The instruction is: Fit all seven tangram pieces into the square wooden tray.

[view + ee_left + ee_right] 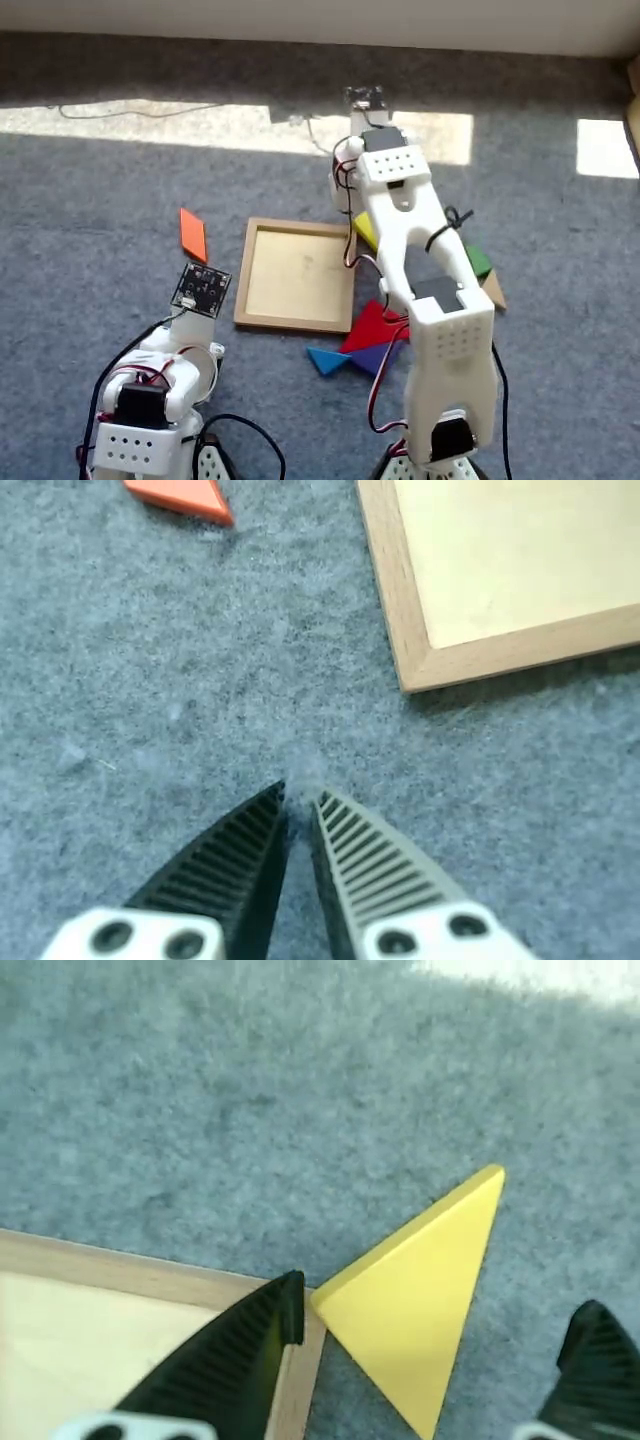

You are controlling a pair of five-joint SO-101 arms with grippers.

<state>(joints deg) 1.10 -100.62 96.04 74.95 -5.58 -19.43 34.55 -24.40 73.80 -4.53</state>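
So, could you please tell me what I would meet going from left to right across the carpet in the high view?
orange piece → wooden tray → red triangle → green piece

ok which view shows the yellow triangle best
The right wrist view: the yellow triangle lies almost whole on the carpet between the open end effector's fingers, a corner by the tray. The high view shows a sliver beside the arm.

Grey carpet (100, 220); pale wood tray (295, 322); orange piece (192, 235); yellow piece (415, 1300); red piece (372, 322).
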